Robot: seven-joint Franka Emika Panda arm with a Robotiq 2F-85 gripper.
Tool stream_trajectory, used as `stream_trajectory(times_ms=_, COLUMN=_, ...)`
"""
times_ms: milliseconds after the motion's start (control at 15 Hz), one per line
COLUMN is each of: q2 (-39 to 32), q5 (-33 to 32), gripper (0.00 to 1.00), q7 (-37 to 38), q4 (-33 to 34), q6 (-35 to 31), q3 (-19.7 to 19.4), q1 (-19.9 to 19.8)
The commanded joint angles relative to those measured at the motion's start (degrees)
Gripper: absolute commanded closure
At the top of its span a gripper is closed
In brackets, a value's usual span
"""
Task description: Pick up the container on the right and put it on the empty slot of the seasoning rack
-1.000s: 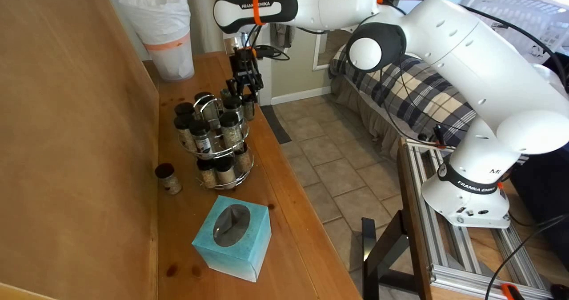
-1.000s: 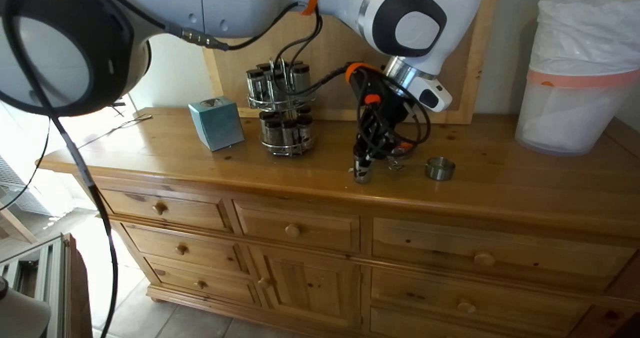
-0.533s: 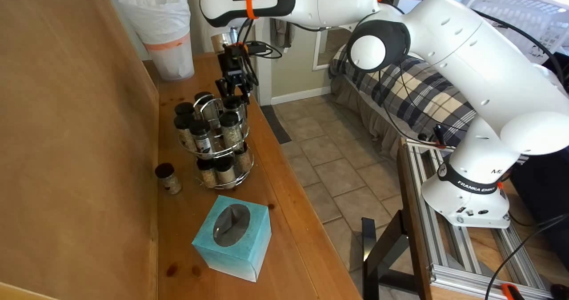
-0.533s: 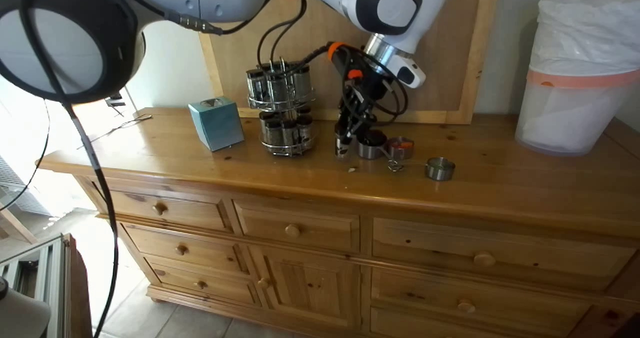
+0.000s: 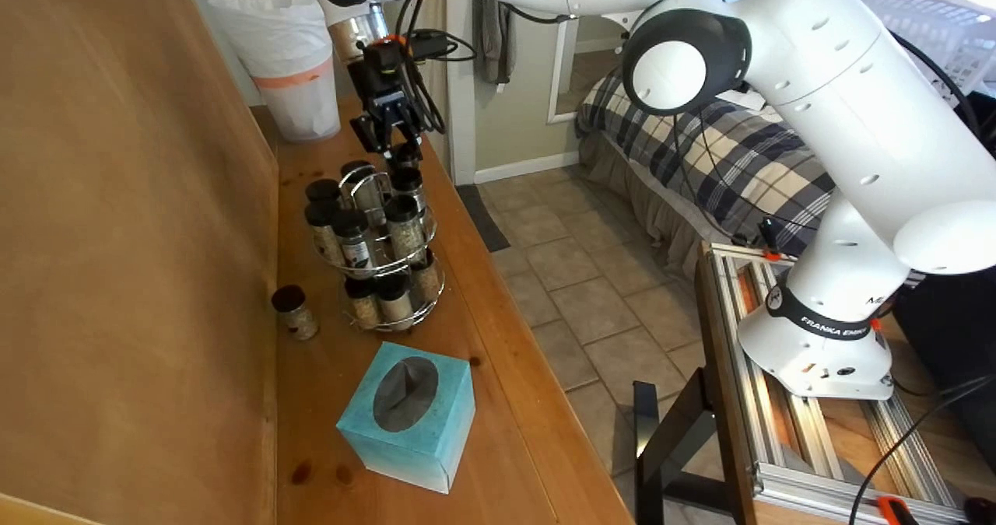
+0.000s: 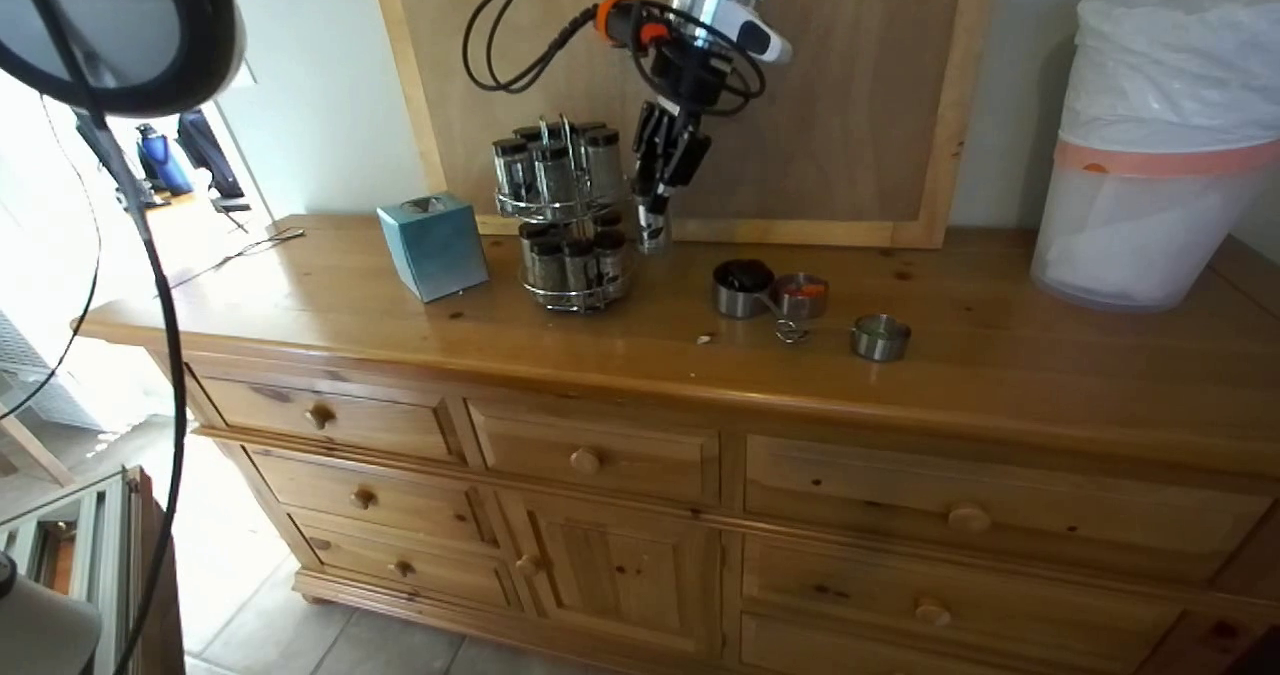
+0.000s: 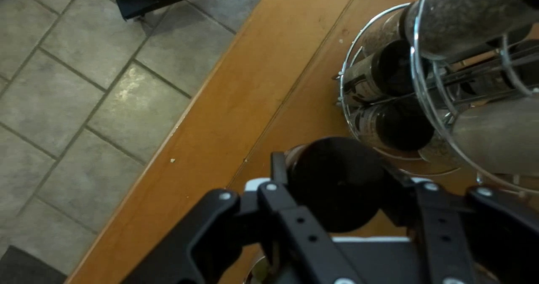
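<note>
The pincer [image 7: 337, 174] is drawn in as far as its load allows: in the wrist view the two fingers [image 7: 278, 170] press, I judge, on opposite sides of a dark round lid [image 7: 339, 191] at the bottom centre of the frame. That lid belongs to the spice jar [image 6: 653, 229], which I take to be the container the task means. In an exterior view its glass lower part hangs nearly upright below the pincer, off the counter [image 6: 600, 345] by my reading, just right of the seasoning rack [image 6: 566, 212]; whether the two touch I can't tell.

Being held by the top makes sense to me: the base is free to sink into a ring, and the fingers should pass above the neighbouring jars [image 6: 553, 177]. Which slot is empty I can't make out through the wires.

In an exterior view a lone jar [image 5: 299, 323] stands at the left of the frame, by the wooden panel [image 5: 140, 237], perhaps set aside so as not to crowd the work. Seen from the front, the tissue box [image 6: 434, 250] sits left of the rack and the steel cups [image 6: 738, 305] right of it, low enough, I'd think, not to hinder the carry.
</note>
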State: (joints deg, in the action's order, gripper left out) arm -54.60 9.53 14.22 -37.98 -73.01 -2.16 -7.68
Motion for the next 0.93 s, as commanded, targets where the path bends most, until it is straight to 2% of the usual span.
stream_trajectory(times_ms=0, q2=5.9, q5=-2.2, gripper=0.74, q7=1.3, q4=-3.0, q6=-0.2, q3=-1.6, q1=1.5)
stream_trajectory(times_ms=333, q2=11.2, q5=0.1, gripper=0.74, q7=0.7, q4=-5.5, q6=-1.6, q3=-0.3, q1=1.9)
stream_trajectory(times_ms=400, q2=12.1, q5=1.8, gripper=0.74, q7=-2.6, q4=-6.2, q6=-2.1, q3=1.2, q1=1.0)
stream_trajectory(times_ms=467, q2=8.4, q5=-0.2, gripper=0.49, q7=-0.4, q4=-1.4, q6=-0.5, q3=-0.3, q1=1.6)
stream_trajectory(times_ms=867, q2=10.2, q5=0.4, gripper=0.49, q7=-1.9, q4=-3.6, q6=-1.1, q3=0.8, q1=1.5)
